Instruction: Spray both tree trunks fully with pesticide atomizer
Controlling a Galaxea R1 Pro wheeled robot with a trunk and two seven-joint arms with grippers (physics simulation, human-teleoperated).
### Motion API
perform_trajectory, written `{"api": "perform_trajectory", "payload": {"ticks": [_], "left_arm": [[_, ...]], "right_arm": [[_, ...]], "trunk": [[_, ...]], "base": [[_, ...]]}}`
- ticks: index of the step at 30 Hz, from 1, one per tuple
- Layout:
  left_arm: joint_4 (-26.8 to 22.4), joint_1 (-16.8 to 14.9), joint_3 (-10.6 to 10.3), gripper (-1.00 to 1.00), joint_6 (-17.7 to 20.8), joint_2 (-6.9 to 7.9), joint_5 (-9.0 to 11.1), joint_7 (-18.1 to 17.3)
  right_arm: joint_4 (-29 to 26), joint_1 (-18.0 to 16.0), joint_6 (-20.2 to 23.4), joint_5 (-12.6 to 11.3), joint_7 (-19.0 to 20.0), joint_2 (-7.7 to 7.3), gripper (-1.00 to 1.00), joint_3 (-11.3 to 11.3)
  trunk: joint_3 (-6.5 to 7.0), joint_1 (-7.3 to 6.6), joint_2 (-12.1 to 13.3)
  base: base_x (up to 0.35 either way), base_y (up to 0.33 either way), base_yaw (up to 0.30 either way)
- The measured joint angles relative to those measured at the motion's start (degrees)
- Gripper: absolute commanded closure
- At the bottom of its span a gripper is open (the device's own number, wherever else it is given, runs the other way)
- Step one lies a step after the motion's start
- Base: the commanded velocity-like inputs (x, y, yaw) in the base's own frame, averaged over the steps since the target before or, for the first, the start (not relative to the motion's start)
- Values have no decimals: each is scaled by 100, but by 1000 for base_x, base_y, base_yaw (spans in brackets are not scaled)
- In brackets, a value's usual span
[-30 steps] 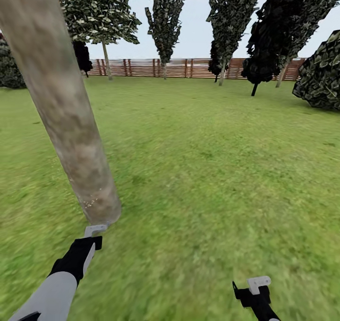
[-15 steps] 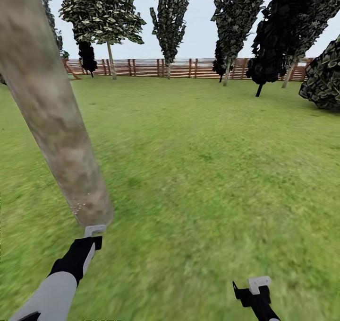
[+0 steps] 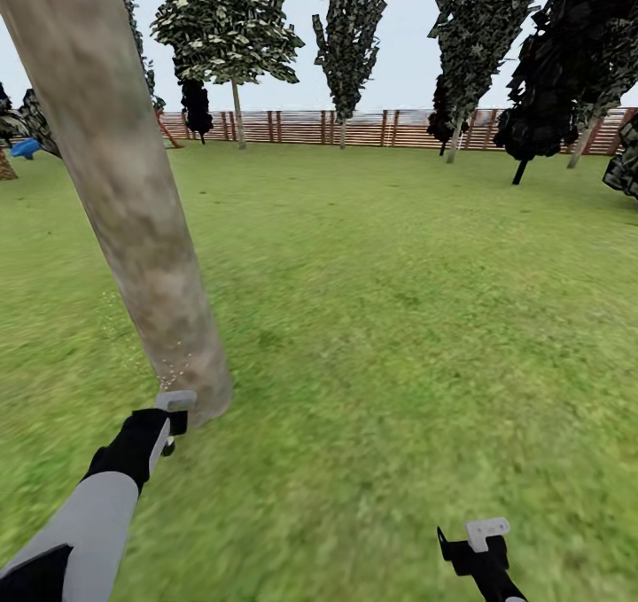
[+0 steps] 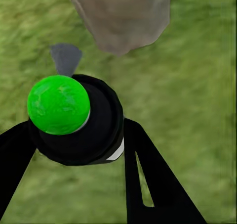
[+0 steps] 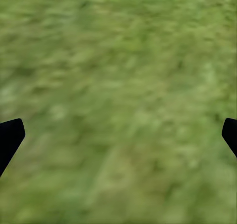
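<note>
The pesticide atomizer (image 3: 175, 404) sat in the left gripper (image 3: 168, 420), right by the foot of the tree trunk (image 3: 133, 203), where pale pesticide (image 3: 173, 367) specks showed.

Left wrist view: black fingers (image 4: 148, 174) squeezed its black body — green cap (image 4: 58, 104) on top.

Right wrist view: the right gripper (image 5: 118, 135) was spread wide over grass (image 5: 118, 85) — holding nothing.

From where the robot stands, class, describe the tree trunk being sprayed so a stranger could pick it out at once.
On the wide grass lawn, look nearest the robot, just beyond its left gripper, which holds the green-capped atomizer. The tree trunk is a thick, pale beige-grey leaning column with whitish specks near its base, far wider than the thin stems by the fence.
</note>
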Motion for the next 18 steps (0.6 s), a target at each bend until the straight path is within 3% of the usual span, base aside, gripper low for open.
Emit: {"api": "perform_trajectory", "payload": {"ticks": [1, 3, 4, 7, 10, 12, 15, 16, 17, 18], "left_arm": [[-9, -15, -2, 100, 26, 60, -18, -107], [-27, -37, 3, 100, 74, 470, -53, -312], [-27, -38, 2, 100, 78, 535, -13, -331], [-27, -39, -9, 100, 79, 525, 12, -340], [-6, -213, -333, 100, 119, 467, 4, -348], [-7, -346, -429, 100, 279, 533, -31, -349], [-18, -369, -470, 100, 414, 786, -34, -356], [-16, -351, -513, 100, 417, 790, -2, -355], [-21, -388, -903, 100, 438, 601, -73, -343], [-51, -570, -1026, 100, 550, 138, 95, -353]], "right_arm": [[-1, 0, 0, -3, -2, -5, -100, 0], [-2, 2, 0, -3, -1, -10, -100, 0], [-2, 1, 0, -4, -2, -11, -100, 0], [-2, 2, 0, -5, -1, -11, -100, -1], [0, 0, 0, -3, 0, -11, -100, 0], [-2, 0, 0, -6, -2, -11, -100, -4], [-2, 2, 0, -7, -2, -11, -100, -1], [2, 2, 0, -3, 2, 1, -100, 1], [6, 2, 0, 2, 7, 20, -100, 4], [2, 2, 0, -5, 3, 11, -100, -2]], "trunk": [[0, 0, 0], [0, 0, 0], [0, 0, 0], [0, 0, 0], [0, 0, 0], [0, 0, 0], [0, 0, 0], [0, 0, 0], [0, 0, 0], [0, 0, 0]], "base": [[0, 0, 1], [0, 0, 0], [0, 0, 0], [0, 0, 0], [0, 0, 0], [0, 0, 0], [0, 0, 0], [0, 0, 0], [0, 0, 0], [0, 0, 0]]}}
